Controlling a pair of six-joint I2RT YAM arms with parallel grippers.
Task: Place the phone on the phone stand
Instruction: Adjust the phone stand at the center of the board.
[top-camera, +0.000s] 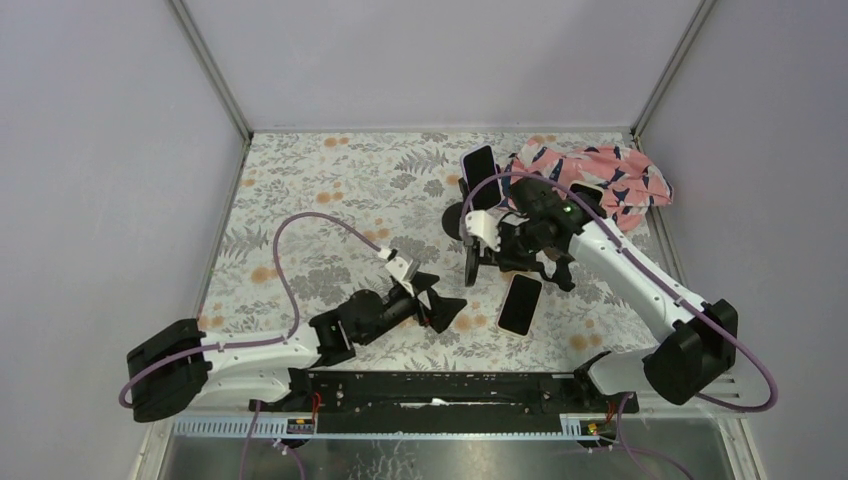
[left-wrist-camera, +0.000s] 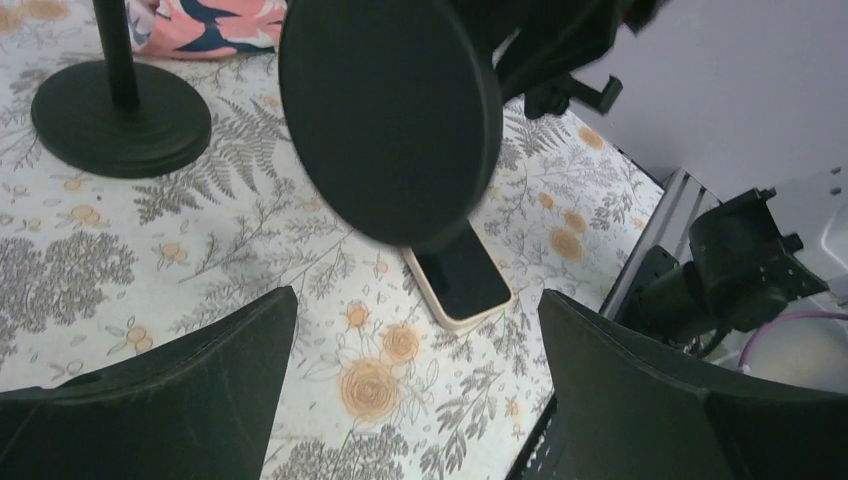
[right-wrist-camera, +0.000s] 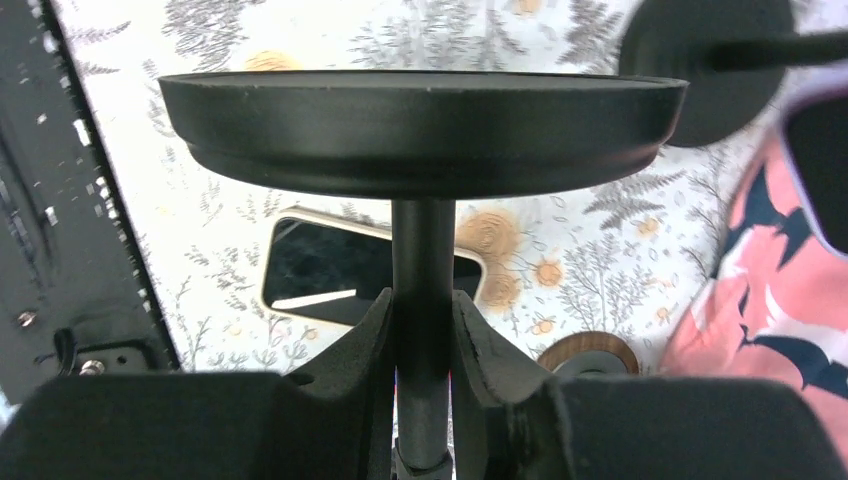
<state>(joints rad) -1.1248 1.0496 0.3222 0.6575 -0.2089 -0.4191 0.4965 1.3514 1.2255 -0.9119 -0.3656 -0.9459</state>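
Phone (top-camera: 520, 303) lies flat, screen up, on the table's floral cloth (top-camera: 330, 200), toward the near edge and right of centre.

Top view: right gripper (top-camera: 497, 258) holds the phone stand (top-camera: 469, 263) tipped on its side, off the cloth. Left gripper (top-camera: 445, 295) is splayed, empty, nearby.

Left wrist: the stand's matte black disc base (left-wrist-camera: 390, 110) hangs over the glossy, cream-edged phone.

Right wrist: fingers (right-wrist-camera: 370, 340) are clamped on the thin, smooth post (right-wrist-camera: 423, 260).

Risk: the round post may twist in the grip, or the likely heavy disc may land on the glass at set-down.
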